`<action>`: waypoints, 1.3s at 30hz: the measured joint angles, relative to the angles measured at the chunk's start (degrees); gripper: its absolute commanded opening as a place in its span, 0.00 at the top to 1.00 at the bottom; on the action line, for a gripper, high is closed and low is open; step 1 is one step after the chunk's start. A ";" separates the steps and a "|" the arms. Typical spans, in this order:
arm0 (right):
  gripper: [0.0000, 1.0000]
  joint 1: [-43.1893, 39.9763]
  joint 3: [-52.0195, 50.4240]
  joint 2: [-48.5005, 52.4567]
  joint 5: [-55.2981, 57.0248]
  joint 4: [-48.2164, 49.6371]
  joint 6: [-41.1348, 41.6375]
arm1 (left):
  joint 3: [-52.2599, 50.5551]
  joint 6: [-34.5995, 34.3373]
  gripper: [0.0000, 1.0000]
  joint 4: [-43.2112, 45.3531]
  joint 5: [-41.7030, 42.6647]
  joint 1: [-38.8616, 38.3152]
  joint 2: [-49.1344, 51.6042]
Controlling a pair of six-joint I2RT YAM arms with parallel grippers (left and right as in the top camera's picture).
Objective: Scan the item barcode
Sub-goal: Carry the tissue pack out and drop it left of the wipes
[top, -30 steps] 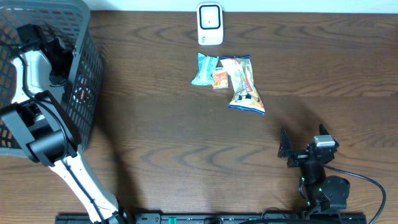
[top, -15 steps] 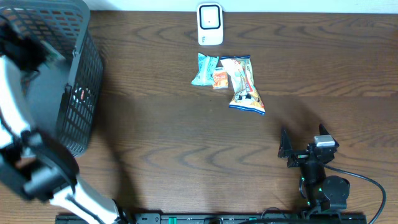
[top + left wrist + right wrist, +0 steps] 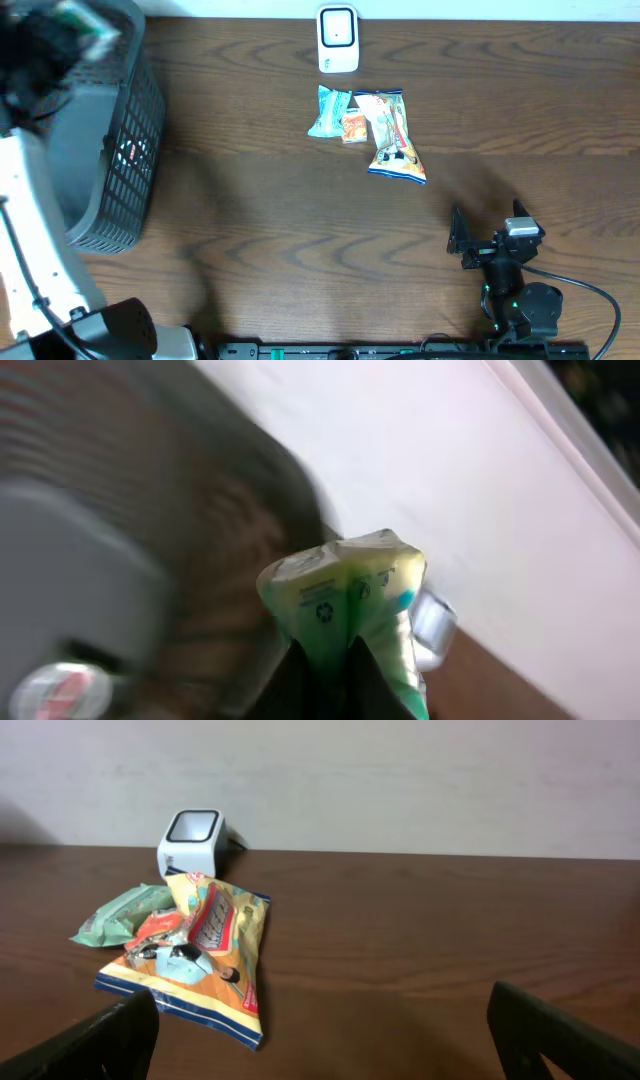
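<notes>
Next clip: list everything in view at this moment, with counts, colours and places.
table: 1, brown wood, under everything
basket: 1, dark grey, far left
scanner: 1, white, far edge, centre
mint packet: 1, mint, near scanner, leftmost
orange packet: 1, orange, near scanner, middle
big packet: 1, yellow and blue, near scanner, rightmost
green packet: 1, light green, in left tool over basket
left tool: 1, dark, shut on green packet
right tool: 1, black, open, near right
</notes>
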 measured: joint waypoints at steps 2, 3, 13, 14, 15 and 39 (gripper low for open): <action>0.01 0.00 0.00 0.00 0.00 0.00 0.00 | 0.00 -0.07 0.92 0.02 1.03 -4.33 0.92; 0.01 0.00 0.00 0.00 0.00 0.00 0.00 | 0.00 0.13 0.93 0.09 1.42 -6.58 1.51; 0.01 0.00 0.00 0.00 0.02 0.00 0.00 | 0.00 7.02 0.69 0.04 -0.24 -25.51 10.80; 0.01 0.00 0.00 0.00 0.00 0.00 0.00 | 0.00 7.54 0.68 -0.02 -1.03 -26.64 11.72; 0.01 0.00 0.00 0.00 0.00 0.00 0.00 | 0.00 7.93 0.68 -0.07 -1.73 -27.63 12.61; 0.01 0.00 0.00 0.00 0.00 0.00 0.00 | 0.63 11.21 0.36 1.62 -5.49 -23.56 15.26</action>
